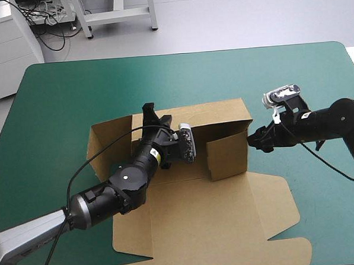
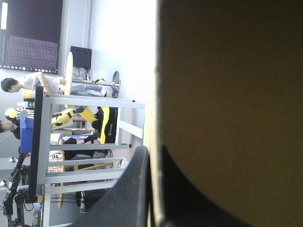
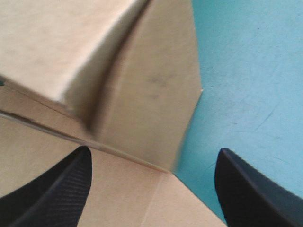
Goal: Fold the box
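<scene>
Teal-green cover (image 1: 56,91) spans the tabletop. The brown box (image 1: 229,225) lies at its centre and reaches toward the near edge, with its far wall and right wall raised and its lid panel flat.

High view: the left gripper (image 1: 151,115) stands at the top edge of the far wall, toward that wall's left end. The right gripper (image 1: 256,141) sits just beside the far corner of the right wall.

Left wrist view: the black fingers (image 2: 132,198) are all but closed, with the board's edge pinched between them. Hold this clamp firm and the wall upright; a tilt would likely let the corner spring open.

Right wrist view: the fingers (image 3: 47,198) stand wide apart and grip nothing. The raised corner of the box lies ahead, between them, with bare cover beside it. Recommended approach: advance squarely and press the wall inward along its crease, not against its free edge.
</scene>
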### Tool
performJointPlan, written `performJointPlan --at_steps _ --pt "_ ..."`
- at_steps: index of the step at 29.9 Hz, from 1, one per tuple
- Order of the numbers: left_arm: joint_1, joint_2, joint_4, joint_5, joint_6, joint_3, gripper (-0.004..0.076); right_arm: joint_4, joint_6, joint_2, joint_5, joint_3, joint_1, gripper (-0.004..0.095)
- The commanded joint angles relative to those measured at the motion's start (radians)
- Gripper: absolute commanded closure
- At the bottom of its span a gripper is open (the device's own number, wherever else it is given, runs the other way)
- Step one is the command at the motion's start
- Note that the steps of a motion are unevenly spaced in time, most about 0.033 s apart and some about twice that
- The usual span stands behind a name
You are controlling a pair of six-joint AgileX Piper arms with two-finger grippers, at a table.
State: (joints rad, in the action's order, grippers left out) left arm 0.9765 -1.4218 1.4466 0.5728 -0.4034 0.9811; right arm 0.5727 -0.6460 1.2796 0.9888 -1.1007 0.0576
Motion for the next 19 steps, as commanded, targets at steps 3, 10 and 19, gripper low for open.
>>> performJointPlan --at_steps 3,10,19 --pt "0.006 0.031 0.02 0.004 -0.024 0.022 0.0756 0.143 -0.072 -0.077 -0.01 0.029 -0.004 0.0236" --pt "0.006 0.031 0.02 -0.001 -0.024 0.022 0.0756 0.285 -0.165 -0.089 -0.011 0.068 -0.004 0.0236" --pt "0.006 0.031 0.02 -0.002 -0.024 0.022 0.0756 0.455 -0.277 -0.089 0.017 0.068 0.087 0.0237"
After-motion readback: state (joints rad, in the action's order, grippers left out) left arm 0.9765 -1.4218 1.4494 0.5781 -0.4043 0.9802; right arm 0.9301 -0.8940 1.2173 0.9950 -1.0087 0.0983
